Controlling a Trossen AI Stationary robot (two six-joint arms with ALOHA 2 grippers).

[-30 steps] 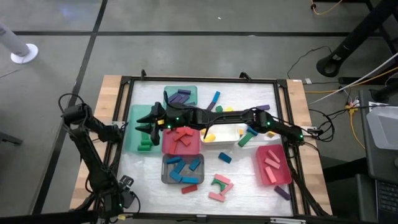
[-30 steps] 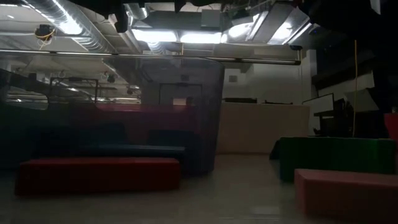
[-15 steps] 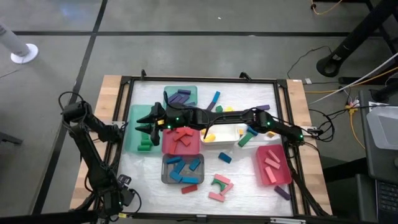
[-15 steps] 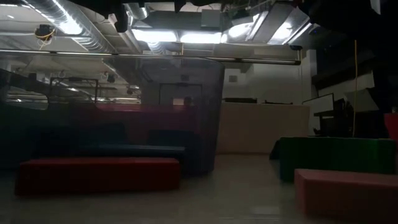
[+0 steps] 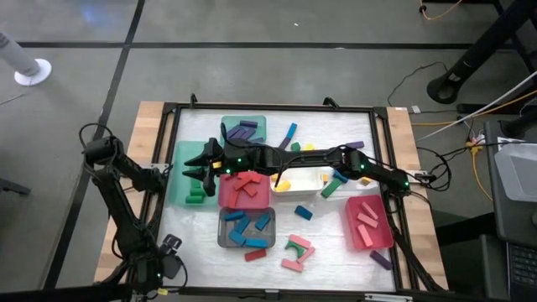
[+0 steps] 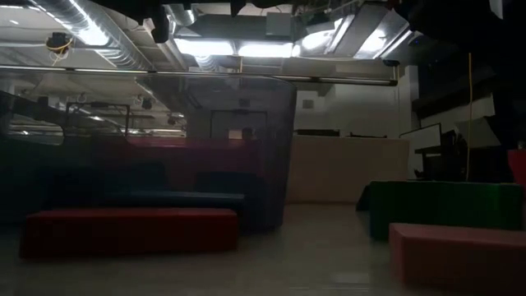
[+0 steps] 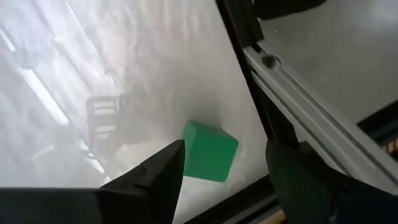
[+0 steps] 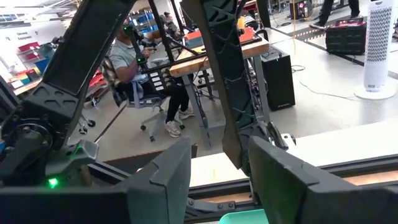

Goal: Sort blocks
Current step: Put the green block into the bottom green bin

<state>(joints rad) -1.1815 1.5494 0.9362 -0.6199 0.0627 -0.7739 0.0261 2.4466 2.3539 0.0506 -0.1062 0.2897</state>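
Loose blocks lie on the white table: a blue bar point(image 5: 289, 132), a blue piece point(image 5: 304, 213), pink and green arches point(image 5: 298, 247). A green cube point(image 7: 210, 151) rests on the table beside the frame rail. My left gripper point(image 7: 225, 148) hangs open over it near the front left corner point(image 5: 170, 244), pointing steeply down. One finger stands on each side of the cube without touching it. My right gripper point(image 5: 195, 165) reaches level across the table, high above the left green tray point(image 5: 178, 189). It is open point(image 8: 221, 163) with nothing between its fingers.
Sorted blocks fill a far green tray point(image 5: 243, 130), a red tray point(image 5: 245, 189), a grey tray point(image 5: 246, 228), a white tray point(image 5: 302, 180) and a pink tray point(image 5: 367, 222). The black frame rail point(image 7: 311, 118) bounds the table. A person sits beyond the table point(image 8: 134, 62).
My left gripper has turned a little at the wrist while staying over the same spot. The right arm and the blocks have kept still.
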